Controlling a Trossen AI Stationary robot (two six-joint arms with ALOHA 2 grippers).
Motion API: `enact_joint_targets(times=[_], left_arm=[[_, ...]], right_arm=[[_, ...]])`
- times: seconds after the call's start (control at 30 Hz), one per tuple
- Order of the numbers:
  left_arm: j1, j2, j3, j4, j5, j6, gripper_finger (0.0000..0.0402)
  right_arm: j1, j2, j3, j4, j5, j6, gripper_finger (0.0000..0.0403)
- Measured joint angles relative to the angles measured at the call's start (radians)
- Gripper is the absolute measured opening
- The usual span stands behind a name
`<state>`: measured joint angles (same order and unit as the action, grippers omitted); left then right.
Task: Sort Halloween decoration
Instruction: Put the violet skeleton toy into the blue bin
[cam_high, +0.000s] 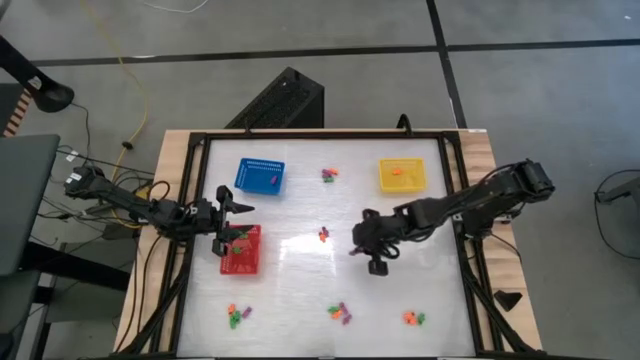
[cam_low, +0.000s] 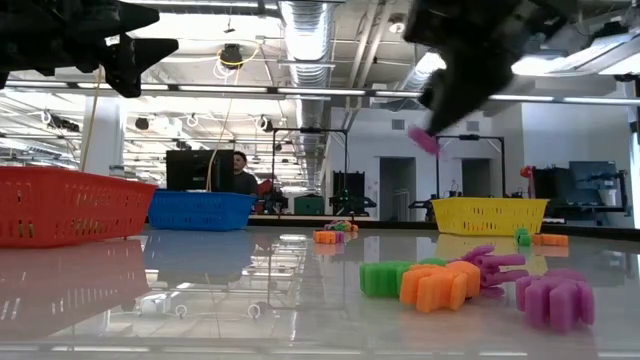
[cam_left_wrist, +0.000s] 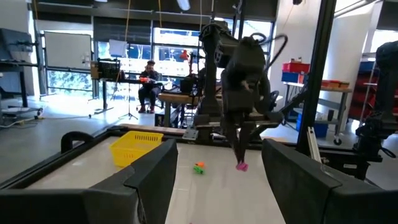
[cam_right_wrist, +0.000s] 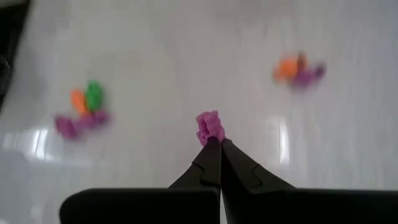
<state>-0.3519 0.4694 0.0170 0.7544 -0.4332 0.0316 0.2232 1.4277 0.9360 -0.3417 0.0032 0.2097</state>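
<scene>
Right now my right gripper (cam_right_wrist: 214, 142) pinches a purple trinket (cam_right_wrist: 209, 126) clear above mid-table, so I judge carrying it to its basket comes next, while my left gripper (cam_high: 232, 222) waits, fingers spread, over the red basket (cam_high: 241, 262).

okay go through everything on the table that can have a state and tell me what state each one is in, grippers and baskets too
Right gripper: shut on a purple trinket, lifted off the table.
Left gripper: open, above the red basket.
Red basket: upright, green trinket inside.
Blue basket: upright, holds a small trinket.
Yellow basket: upright, orange trinket inside.
Loose trinket clusters: lying unsorted on the table.
</scene>
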Motion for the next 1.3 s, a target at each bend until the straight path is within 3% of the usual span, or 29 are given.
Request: enact_joint_targets(times=[0.17,0.37,0.63,0.93,1.1,1.3], left_arm=[[0.0,0.0,0.0,0.0,0.0,-0.013,0.0226],[0.0,0.0,0.0,-0.004,0.0,-0.001,0.0226],[0.0,0.002,0.0,-0.011,-0.001,0.013,0.0226],[0.0,0.002,0.0,-0.06,-0.102,0.013,0.0226],[0.0,0.002,0.0,-0.072,-0.132,0.017,0.0226],[0.0,0.001,0.001,-0.093,-0.135,0.039,0.0226]], right_arm=[[-0.018,0.0,0.0,0.091,0.003,-0.065,0.0022],[-0.029,0.001,0.0,0.126,0.101,-0.127,0.0022],[-0.082,0.001,0.0,0.268,0.101,-0.223,0.0022],[-0.184,0.039,-0.057,0.644,0.092,-0.302,0.0022],[-0.265,0.234,-0.051,0.95,0.019,-0.311,0.0022],[-0.376,0.5,0.172,1.079,-0.061,-0.308,0.0023]])
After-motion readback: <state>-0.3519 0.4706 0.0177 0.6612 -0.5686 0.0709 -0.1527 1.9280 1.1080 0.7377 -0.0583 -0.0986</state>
